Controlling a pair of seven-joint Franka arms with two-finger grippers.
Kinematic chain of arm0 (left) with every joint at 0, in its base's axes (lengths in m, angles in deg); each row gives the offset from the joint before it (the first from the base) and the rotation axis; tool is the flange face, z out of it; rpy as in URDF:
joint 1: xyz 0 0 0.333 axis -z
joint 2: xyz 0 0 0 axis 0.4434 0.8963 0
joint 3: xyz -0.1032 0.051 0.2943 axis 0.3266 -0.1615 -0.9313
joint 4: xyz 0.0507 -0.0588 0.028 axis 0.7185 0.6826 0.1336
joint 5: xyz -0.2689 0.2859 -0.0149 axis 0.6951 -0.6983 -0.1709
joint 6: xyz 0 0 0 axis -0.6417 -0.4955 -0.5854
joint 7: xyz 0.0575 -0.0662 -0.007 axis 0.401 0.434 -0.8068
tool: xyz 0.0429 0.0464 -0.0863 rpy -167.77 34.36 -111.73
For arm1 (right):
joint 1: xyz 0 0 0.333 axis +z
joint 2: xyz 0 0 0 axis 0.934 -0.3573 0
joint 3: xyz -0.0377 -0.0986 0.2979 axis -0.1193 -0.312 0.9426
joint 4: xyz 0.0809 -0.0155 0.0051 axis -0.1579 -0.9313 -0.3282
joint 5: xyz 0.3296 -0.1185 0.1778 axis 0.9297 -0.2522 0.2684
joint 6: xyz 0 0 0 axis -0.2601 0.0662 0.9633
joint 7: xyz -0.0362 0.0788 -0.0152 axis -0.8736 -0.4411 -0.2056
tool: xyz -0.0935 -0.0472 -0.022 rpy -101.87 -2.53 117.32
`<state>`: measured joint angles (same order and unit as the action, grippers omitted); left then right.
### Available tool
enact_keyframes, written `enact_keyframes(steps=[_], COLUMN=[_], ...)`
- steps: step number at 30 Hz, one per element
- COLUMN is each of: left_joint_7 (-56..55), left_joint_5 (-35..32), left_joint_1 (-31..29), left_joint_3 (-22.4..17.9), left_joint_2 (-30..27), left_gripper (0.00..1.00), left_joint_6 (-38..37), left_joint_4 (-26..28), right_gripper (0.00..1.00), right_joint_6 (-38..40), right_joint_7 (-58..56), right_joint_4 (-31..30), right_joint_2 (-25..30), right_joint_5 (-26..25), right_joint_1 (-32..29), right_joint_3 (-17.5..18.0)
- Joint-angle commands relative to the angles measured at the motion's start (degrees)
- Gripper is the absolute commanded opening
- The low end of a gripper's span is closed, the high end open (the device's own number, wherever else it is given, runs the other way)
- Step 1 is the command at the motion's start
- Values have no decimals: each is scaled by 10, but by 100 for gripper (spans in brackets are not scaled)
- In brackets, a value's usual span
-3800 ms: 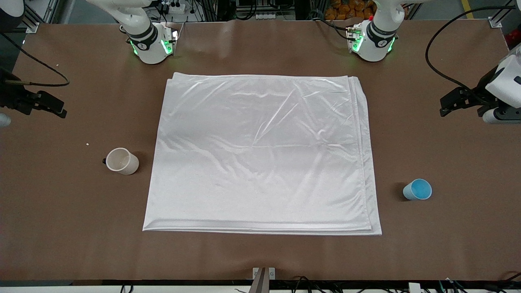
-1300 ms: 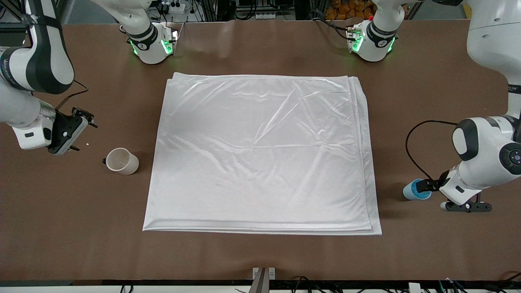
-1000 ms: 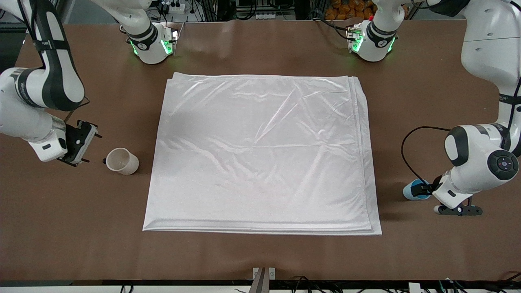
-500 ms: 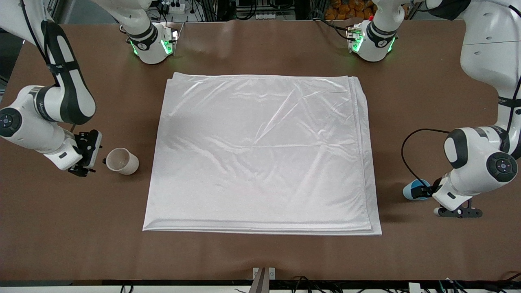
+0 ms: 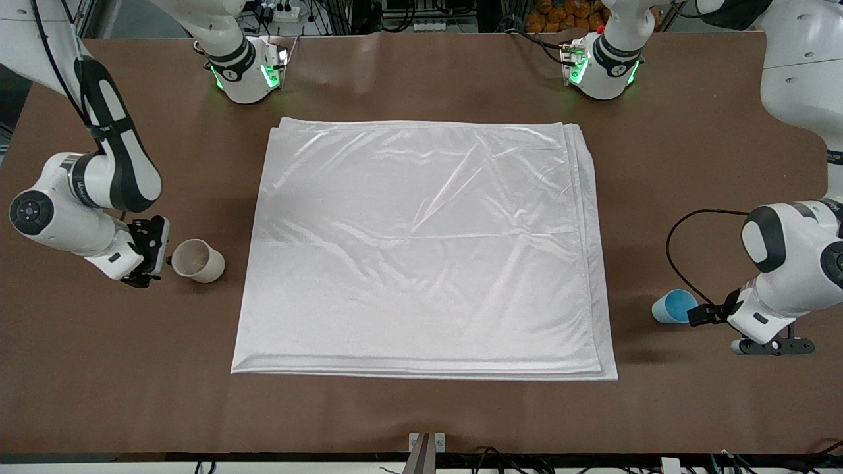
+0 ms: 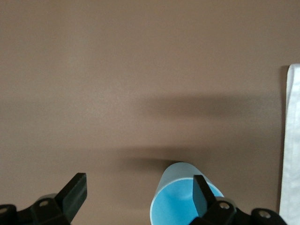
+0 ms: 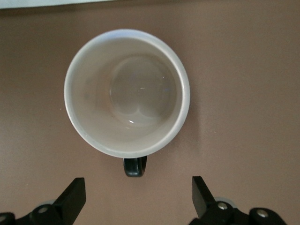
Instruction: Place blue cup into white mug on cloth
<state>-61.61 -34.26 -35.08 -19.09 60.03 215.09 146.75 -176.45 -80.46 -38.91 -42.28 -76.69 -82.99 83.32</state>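
Front view shows the blue cup (image 5: 674,307) standing on the brown table (image 5: 421,415), near the cloth's edge at the left arm's end. The left gripper (image 5: 703,316) sits just beside the cup. Left wrist view shows more: the cup (image 6: 183,199) is off to one side, with one black finger (image 6: 202,194) in front of its blue inside and the other finger well apart from it, so the fingers are spread wide and hold nothing. A strip of the cloth (image 6: 290,140) shows at the edge of that view.

The white mug (image 5: 197,261) stands on the table at the right arm's end, off the big white cloth (image 5: 421,250). The right gripper (image 5: 157,253) is just beside it. The right wrist view shows the mug's (image 7: 127,92) small black handle (image 7: 135,166) pointing between the wide-open fingers (image 7: 72,197), not touching them.

Half a second ago the left gripper partly hid the cup; now it has pulled back a little. The right gripper has come closer to the mug.
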Motion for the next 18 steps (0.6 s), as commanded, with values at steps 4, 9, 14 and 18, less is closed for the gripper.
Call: enact_keyframes(steps=[4,9,14,18], left_joint_7=[5,5,5,6], left_joint_5=[-16,-16,-16,-16], left_joint_1=[-2,0,3,5], left_joint_3=[4,4,4,4], left_joint_2=[8,15,27,35], left_gripper=[100,100,100,100], left_joint_6=[-8,-8,-8,-8], left_joint_4=[7,10,9,9], right_gripper=[100,100,100,93], right_joint_6=[-34,-59,-65,-66], right_joint_7=[-9,-9,-14,-15], right_joint_4=[3,1,1,1], right_joint_2=[-32,-46,-53,-54], right_joint_5=[-9,-9,-9,-9], right_joint_1=[-9,-6,-11,-11], right_joint_3=[8,8,8,8])
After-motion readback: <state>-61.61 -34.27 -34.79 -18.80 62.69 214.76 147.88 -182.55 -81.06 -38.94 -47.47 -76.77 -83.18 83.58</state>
